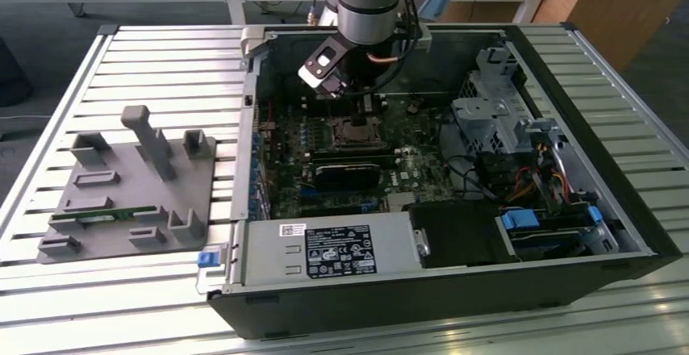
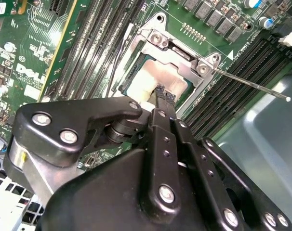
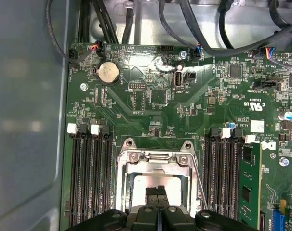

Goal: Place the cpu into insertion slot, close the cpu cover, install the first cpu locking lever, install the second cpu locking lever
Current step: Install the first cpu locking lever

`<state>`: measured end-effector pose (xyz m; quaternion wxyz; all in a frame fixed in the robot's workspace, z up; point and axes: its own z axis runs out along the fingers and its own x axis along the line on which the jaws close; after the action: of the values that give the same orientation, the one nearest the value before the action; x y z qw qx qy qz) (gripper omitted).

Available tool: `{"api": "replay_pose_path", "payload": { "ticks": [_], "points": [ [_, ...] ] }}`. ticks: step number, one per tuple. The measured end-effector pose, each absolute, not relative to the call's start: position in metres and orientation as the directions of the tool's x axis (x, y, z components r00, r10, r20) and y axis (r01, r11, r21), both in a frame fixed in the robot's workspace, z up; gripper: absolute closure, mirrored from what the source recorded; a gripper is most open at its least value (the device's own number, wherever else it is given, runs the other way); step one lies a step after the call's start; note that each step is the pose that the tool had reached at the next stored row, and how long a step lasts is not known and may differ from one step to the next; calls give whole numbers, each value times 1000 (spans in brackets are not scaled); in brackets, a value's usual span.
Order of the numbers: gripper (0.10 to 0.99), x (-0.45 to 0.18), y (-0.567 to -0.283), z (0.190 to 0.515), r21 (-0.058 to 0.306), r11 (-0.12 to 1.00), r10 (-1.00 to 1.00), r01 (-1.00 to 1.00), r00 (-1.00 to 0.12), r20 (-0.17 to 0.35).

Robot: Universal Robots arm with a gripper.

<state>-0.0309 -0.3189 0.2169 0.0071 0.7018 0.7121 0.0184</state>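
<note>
We list: slatted table (image 1: 129, 48); open case (image 1: 431, 306) on it; green board (image 1: 323, 185) inside. Arm (image 1: 366, 0) reaches in from far side, gripper (image 1: 361, 113) just above slot (image 1: 356, 135). Grey fixture (image 1: 129, 202) at the exterior view's left.

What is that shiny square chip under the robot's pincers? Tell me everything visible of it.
The cpu is a flat square chip with a silver-grey metal top. It lies flat in the insertion slot, framed by its silver rim, on the green circuit board. The shut fingertips of the gripper appear to touch its top, hiding part of it.
</note>
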Motion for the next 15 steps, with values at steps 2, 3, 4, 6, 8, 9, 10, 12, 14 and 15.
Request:
{"api": "replay_pose_path", "payload": {
  "ticks": [2, 3, 4, 6, 8, 9, 10, 12, 14, 15],
  "points": [
    [980, -31, -319, 218, 36, 14, 1000, 999, -15, 16],
    [980, -31, -319, 219, 36, 14, 1000, 999, -15, 16],
    [980, -31, -319, 219, 36, 14, 1000, 999, -15, 16],
    [980, -31, -319, 220, 36, 14, 1000, 999, -15, 16],
    [980, -31, -319, 220, 36, 14, 1000, 999, -15, 16],
    [980, -31, -319, 221, 36, 14, 1000, 999, -15, 16],
    [980, -31, -319, 221, 36, 14, 1000, 999, -15, 15],
    [980, -31, -319, 221, 36, 14, 1000, 999, -15, 16],
    [980, -31, -319, 222, 36, 14, 1000, 999, -15, 16],
    [980, -31, -319, 222, 36, 14, 1000, 999, -15, 15]
  ]
}}
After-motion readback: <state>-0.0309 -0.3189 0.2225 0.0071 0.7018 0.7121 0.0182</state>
